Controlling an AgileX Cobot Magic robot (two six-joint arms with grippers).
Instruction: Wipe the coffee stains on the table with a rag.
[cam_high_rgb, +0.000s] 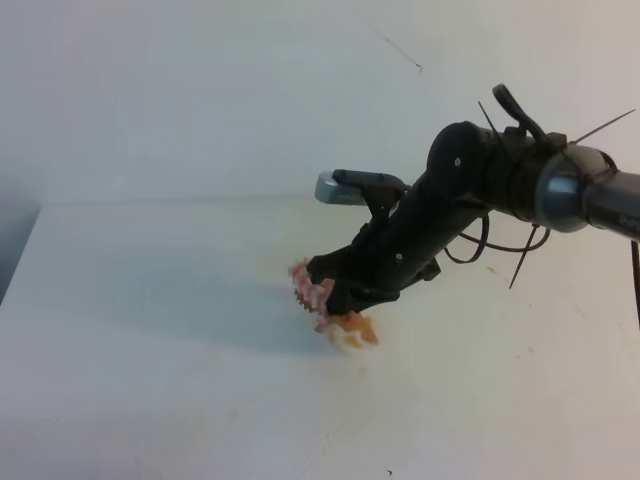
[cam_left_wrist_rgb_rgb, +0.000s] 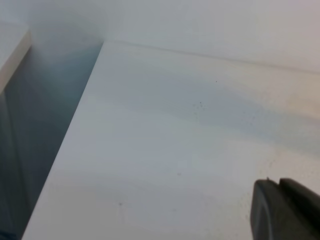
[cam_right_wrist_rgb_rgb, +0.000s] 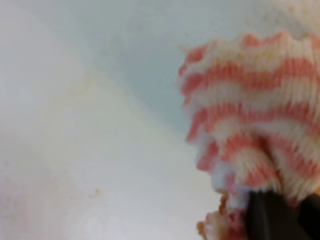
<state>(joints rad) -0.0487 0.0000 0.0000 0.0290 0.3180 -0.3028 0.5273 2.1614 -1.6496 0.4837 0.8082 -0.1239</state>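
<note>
Pinched in my black right gripper (cam_high_rgb: 335, 297), jaws nearly closed on it, the pink-and-white wavy-striped knitted rag (cam_right_wrist_rgb_rgb: 250, 115) bunches past my fingertips (cam_right_wrist_rgb_rgb: 267, 215) onto the plain white table (cam_high_rgb: 160, 390), its orange-stained corner (cam_high_rgb: 356, 330) lowest, while my left gripper (cam_left_wrist_rgb_rgb: 285, 210) shows too little to judge.

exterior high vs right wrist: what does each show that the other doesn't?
Only exterior high: the front part of the right arm reaching across the table, the right gripper pressing the rag down, and an orange-brown patch at the rag's lower edge.
Only right wrist: the rag's pink-and-white wavy knit close up, plus faint tan smears on the tabletop.
Both: the rag held in the gripper, and the white table.
</note>
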